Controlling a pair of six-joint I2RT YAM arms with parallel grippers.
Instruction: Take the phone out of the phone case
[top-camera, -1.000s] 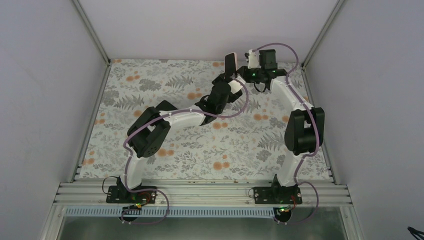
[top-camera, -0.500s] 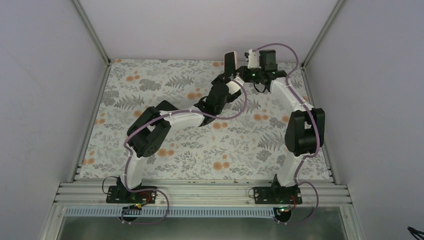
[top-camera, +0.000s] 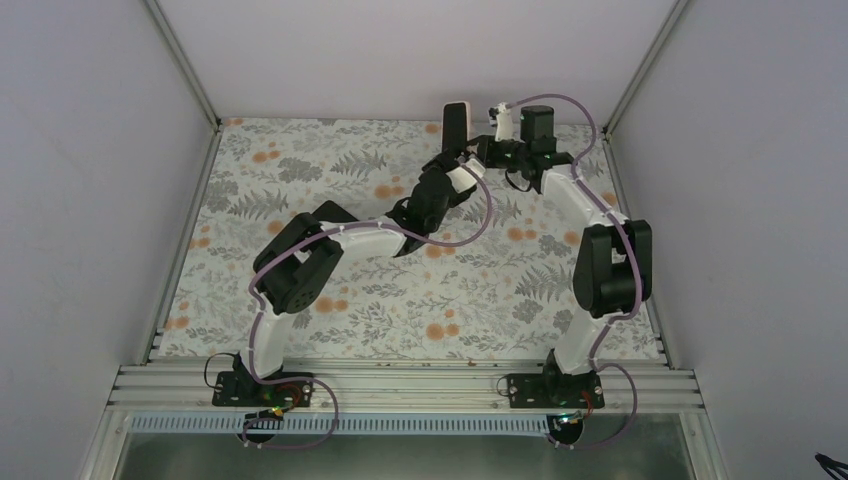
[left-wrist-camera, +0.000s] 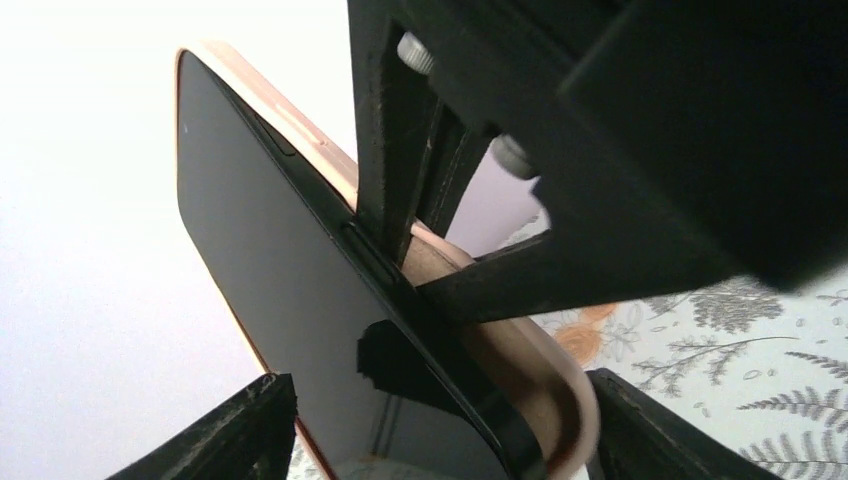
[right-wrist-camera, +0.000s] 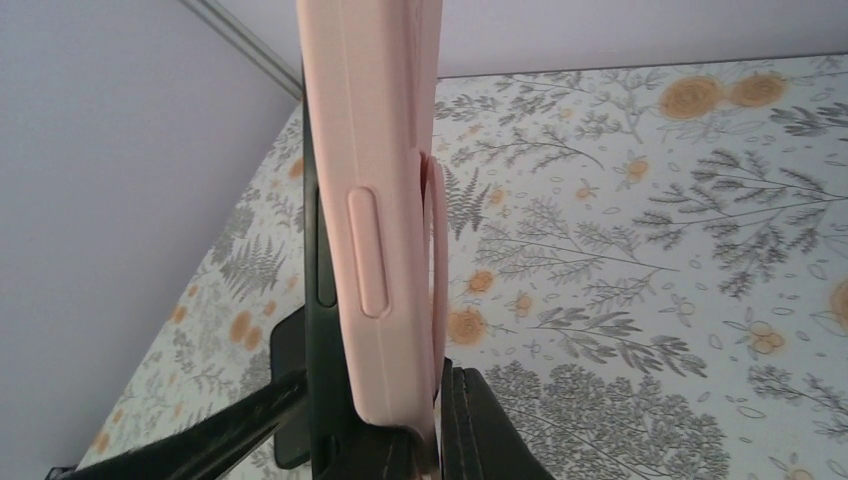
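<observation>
Jaws of the right gripper (right-wrist-camera: 385, 425) clenched the phone case (right-wrist-camera: 370, 150) at 12 o'clock; left gripper (left-wrist-camera: 440, 440) straddled the phone (left-wrist-camera: 270, 250), grip impossible to tell.

Soft even light overhead; left wrist background overexposed white.

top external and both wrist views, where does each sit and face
top external: above and behind the bases, looking down at the table; left arm, right arm whole
left wrist: by the phone, looking up its screen; left fingers low
right wrist: by the pink case, looking along its edge; right fingers low
shared: all three show the cased phone
</observation>
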